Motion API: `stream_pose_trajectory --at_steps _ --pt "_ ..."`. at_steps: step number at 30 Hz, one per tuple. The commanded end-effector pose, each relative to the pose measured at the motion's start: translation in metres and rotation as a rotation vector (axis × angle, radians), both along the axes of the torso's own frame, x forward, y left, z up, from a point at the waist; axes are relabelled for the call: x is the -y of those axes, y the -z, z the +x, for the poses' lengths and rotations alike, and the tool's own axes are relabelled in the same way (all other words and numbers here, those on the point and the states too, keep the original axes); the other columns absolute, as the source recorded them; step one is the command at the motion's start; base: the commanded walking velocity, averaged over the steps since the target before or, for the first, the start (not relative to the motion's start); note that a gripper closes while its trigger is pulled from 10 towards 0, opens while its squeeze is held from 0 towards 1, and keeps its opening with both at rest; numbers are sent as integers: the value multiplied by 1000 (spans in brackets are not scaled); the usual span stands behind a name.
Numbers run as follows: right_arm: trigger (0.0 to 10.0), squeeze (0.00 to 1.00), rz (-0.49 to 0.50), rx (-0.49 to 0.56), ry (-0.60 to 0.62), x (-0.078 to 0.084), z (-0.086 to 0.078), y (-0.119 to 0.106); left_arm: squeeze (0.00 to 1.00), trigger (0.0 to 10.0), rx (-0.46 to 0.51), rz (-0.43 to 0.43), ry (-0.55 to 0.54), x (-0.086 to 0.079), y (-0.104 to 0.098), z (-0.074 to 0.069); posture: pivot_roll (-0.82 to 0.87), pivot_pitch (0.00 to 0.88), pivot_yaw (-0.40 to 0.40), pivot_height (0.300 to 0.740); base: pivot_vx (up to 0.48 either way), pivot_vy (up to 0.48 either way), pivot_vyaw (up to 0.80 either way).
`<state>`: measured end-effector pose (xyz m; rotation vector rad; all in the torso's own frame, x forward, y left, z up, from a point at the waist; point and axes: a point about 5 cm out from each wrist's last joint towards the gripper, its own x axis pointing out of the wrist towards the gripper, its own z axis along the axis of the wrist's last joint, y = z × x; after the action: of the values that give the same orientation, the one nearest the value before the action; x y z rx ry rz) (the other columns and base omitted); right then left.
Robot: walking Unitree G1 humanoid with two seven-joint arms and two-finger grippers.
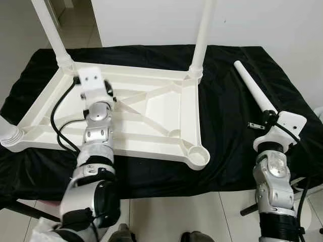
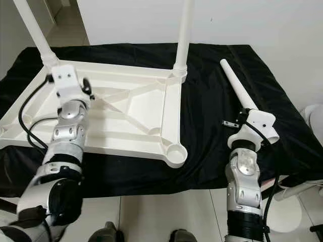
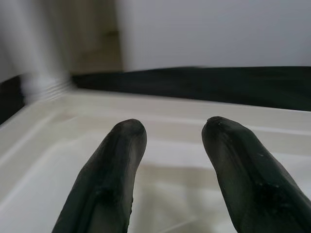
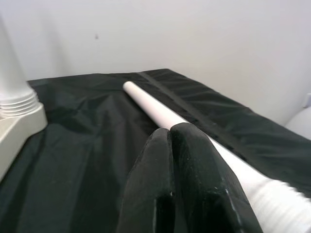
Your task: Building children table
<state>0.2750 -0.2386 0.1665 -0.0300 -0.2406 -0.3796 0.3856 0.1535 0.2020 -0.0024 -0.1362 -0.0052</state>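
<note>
My right gripper [image 4: 170, 133] has its two black fingers pressed together, with no gap between them. Just beside them, toward one o'clock, a loose white table leg [image 4: 160, 110] lies on the black cloth [image 4: 77, 155]. At nine o'clock a second leg [image 4: 12, 82] stands screwed into the white tabletop corner [image 4: 14, 133].

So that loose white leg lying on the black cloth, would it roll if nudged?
Probably: the loose leg is a round tube lying flat on the cloth, so a sideways push could roll it. It looks like stiff, hollow plastic, likely light. Its smooth surface may slip.
</note>
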Motion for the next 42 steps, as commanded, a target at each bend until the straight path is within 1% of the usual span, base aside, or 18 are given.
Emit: stream_pose_trajectory --at_steps 1,2,3,4,8,11,14,16,20,22,23,24,25,26,28,30,33,42 --pt "10000 0 -2 -8 5 2 -3 4 0 10000 -19 -28 180 9 10 -8 -19 0 30 740 0 0 0" --pt "10000 0 -2 -9 9 3 -4 4 0 10000 -8 -48 244 9 11 -13 -19 0 30 740 0 0 0" --pt "10000 0 -2 -9 9 3 -4 4 0 10000 -8 -48 244 9 11 -13 -19 0 30 740 0 0 0" --pt "10000 0 -1 -12 13 5 -6 5 0 10000 21 -67 346 11 12 -23 -16 0 23 740 0 0 0" --pt "10000 0 3 -15 15 5 -7 6 0 10000 37 -64 448 15 14 -34 -14 0 19 740 0 0 0" --pt "10000 0 9 -19 12 4 -7 8 0 10000 16 -68 628 24 23 -55 -9 0 11 740 0 0 0" --pt "10000 0 10 -20 10 4 -6 8 0 10000 16 -69 662 26 24 -60 -9 0 11 740 0 0 0" --pt "10000 0 18 -27 -16 3 -1 8 0 10000 77 2 818 41 22 -76 -3 0 8 740 0 0 0" --pt "10000 0 23 -24 -20 3 -1 8 0 10000 84 17 845 44 22 -78 -3 0 8 740 0 0 0" --pt "10000 0 40 -28 -40 6 0 10 0 10000 97 28 912 58 23 -87 -2 0 -1 740 0 0 0" --pt "10000 0 40 -28 -40 6 0 10 0 10000 97 28 912 58 23 -87 -2 0 -1 740 0 0 0" --pt "10000 1000 36 -31 -43 12 0 11 0 10000 93 29 933 70 23 -90 -1 4 0 740 0 0 0" --pt "10000 1000 30 -37 -41 18 -1 12 0 10000 96 32 950 80 22 -94 0 12 -5 740 0 0 0" --pt "10000 1000 30 -37 -41 18 -1 12 0 10000 96 32 950 80 22 -94 0 12 -5 740 0 0 0" --pt "10000 1000 18 -64 -9 35 -1 18 0 10000 108 46 957 99 19 -95 0 23 -8 740 0 0 0" --pt "10000 1000 18 -64 -9 35 -1 18 0 10000 108 46 957 99 19 -95 0 23 -8 740 0 0 0" --pt "10000 1000 18 -77 17 53 2 19 0 10000 108 39 1016 121 10 -93 -1 66 2 740 0 0 0" --pt "10000 1000 1 -76 11 69 7 12 0 10000 163 40 1069 141 -9 -95 17 154 8 740 0 0 0"
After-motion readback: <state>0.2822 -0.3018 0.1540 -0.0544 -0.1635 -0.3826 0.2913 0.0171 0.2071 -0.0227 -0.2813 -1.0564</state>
